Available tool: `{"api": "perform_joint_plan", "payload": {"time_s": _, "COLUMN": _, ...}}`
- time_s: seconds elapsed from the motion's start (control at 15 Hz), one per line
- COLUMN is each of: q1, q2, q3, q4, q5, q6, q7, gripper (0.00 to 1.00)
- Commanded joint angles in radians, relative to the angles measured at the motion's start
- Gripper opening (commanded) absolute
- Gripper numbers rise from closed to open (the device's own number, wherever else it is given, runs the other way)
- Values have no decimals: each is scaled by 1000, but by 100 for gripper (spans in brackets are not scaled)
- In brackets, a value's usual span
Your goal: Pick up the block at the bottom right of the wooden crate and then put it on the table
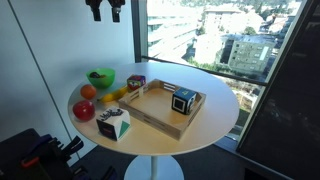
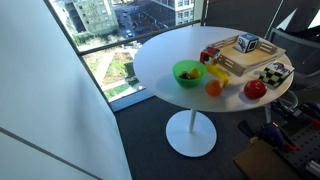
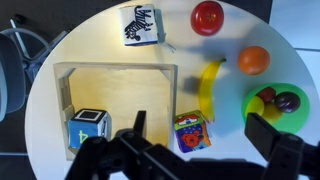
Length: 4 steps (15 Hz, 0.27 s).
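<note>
The block (image 3: pixel 188 131) is a small red cube with yellow and green patches. It stands on the white table (image 3: pixel 95 45) just outside the wooden crate's (image 3: pixel 120 70) wall, next to a banana. It shows in both exterior views (image 1: pixel 136 82) (image 2: pixel 210 55). The crate (image 1: pixel 150 108) (image 2: pixel 232 62) holds a black cube with a cyan face (image 3: pixel 88 128) (image 1: pixel 184 100). My gripper (image 3: pixel 198 122) is open and empty. It hangs high above the table (image 1: pixel 104 10), with the block between its fingers in the wrist view.
On the table are a banana (image 3: pixel 207 85), an orange (image 3: pixel 253 60), a red apple (image 3: pixel 208 17), a green bowl with fruit (image 3: pixel 275 100) and a white cube with green marks (image 3: pixel 143 25). A chair (image 3: pixel 10 60) stands beside the table. A window wall (image 1: pixel 210 40) is behind it.
</note>
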Motion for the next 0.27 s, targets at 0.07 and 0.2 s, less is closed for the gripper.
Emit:
{"api": "perform_joint_plan", "payload": {"time_s": 0.07, "q1": -9, "q2": 0, "q3": 8, "q4": -1, "q5": 3, "q6": 1, "q7": -2, "gripper": 100}}
{"api": "perform_joint_plan", "payload": {"time_s": 0.2, "q1": -9, "q2": 0, "q3": 8, "q4": -2, "q5": 3, "q6": 1, "q7": -2, "gripper": 100}}
